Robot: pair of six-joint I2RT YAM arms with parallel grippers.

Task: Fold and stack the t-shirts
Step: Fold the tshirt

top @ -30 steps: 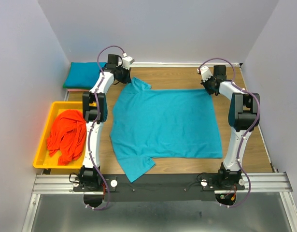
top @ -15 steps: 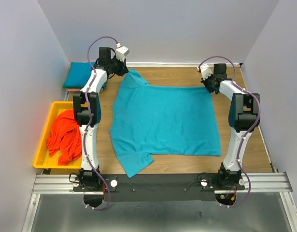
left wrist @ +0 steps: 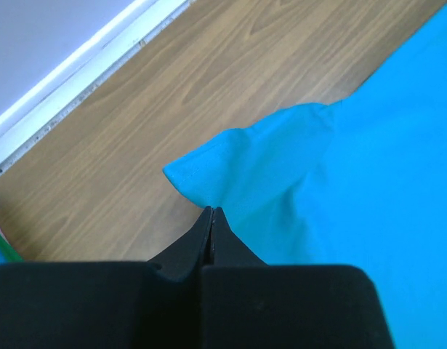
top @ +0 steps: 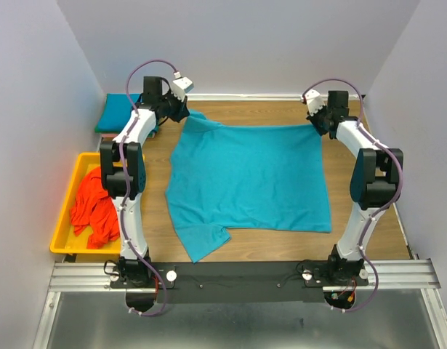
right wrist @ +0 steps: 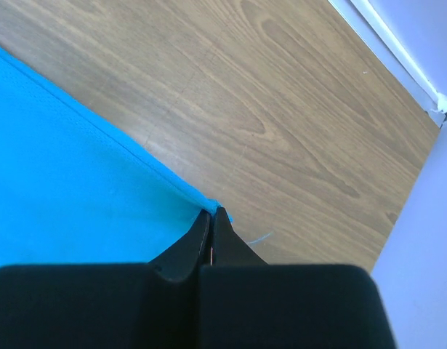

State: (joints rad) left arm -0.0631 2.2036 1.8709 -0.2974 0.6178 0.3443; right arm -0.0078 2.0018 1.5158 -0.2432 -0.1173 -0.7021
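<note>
The teal t-shirt (top: 248, 178) lies spread across the middle of the desk (top: 267, 113), its far edge lifted by both arms. The wrist and top views show the grip: the left fingers (left wrist: 211, 218) are pinched tight on a sleeve edge, and the right fingers (right wrist: 211, 219) are pinched tight on a hem corner. Only the top view shows the orange t-shirt (top: 96, 207) heaped in the yellow tray (top: 63, 234) at left. A folded teal t-shirt (top: 120, 110) sits upper left, partly hidden behind the left arm (top: 129, 174).

The teal t-shirt (top: 248, 182) is soft matt cloth, finely knit (hems stitched), and the orange t-shirt (top: 92, 211) is the same. The bench (top: 281, 113) is smooth wood grain. The yellow tray (top: 72, 246) looks like glossy plastic. The left claw (left wrist: 212, 212) and right claw (right wrist: 212, 213) are matt black.
</note>
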